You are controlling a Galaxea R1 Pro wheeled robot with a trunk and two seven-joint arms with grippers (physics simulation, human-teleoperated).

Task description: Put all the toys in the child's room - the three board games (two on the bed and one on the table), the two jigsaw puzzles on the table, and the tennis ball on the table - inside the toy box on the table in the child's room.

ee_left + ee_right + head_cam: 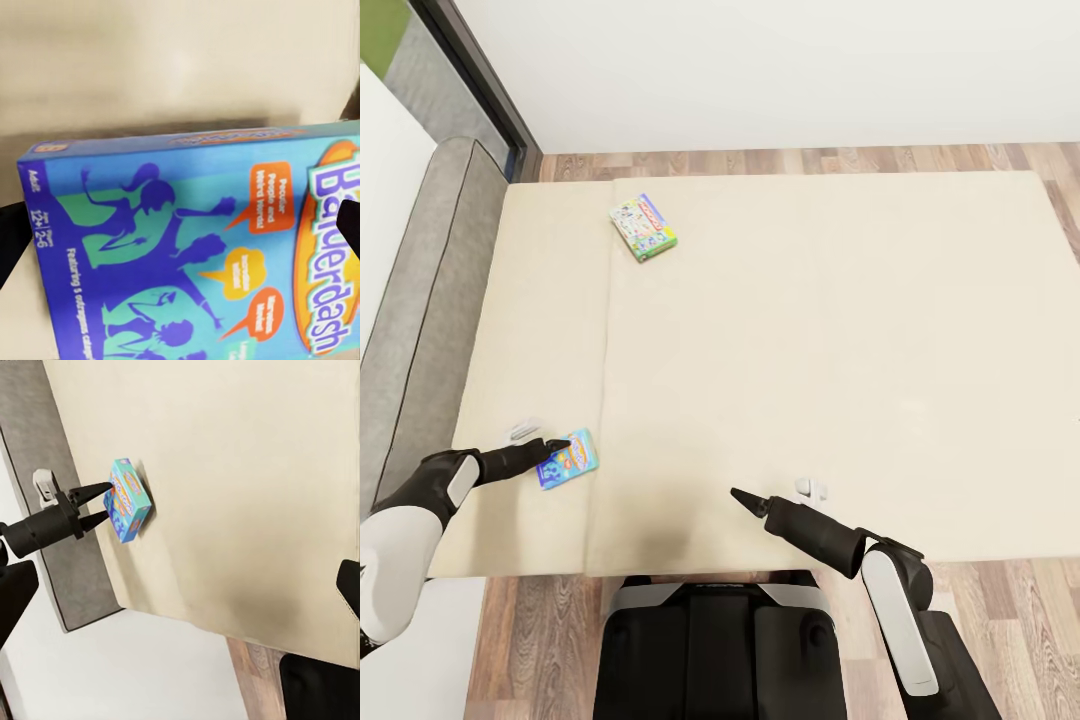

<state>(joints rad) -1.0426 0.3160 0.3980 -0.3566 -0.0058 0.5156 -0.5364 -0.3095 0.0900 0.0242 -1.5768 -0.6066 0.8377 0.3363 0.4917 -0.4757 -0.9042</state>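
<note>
Left gripper point(560, 446) at blue board game point(568, 459), fingers apart.
We can't tell right gripper point(740, 495) state; Monopoly box point(643, 227) far on bed point(810, 330).

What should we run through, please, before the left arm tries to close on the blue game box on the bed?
1. Left gripper open: ok, its jaws stand spread at the blue game box.
2. Jaws straddle the box edge: cannot tell; the right wrist view shows the tips at its near edge, contact unclear.
3. Box flat on the bed: ok; in the right wrist view no edge looks lifted.
4. Right gripper out of the way: ok, hovering apart over bare mattress.
5. Second game box undisturbed: ok, lying flat farther up the bed.
</note>
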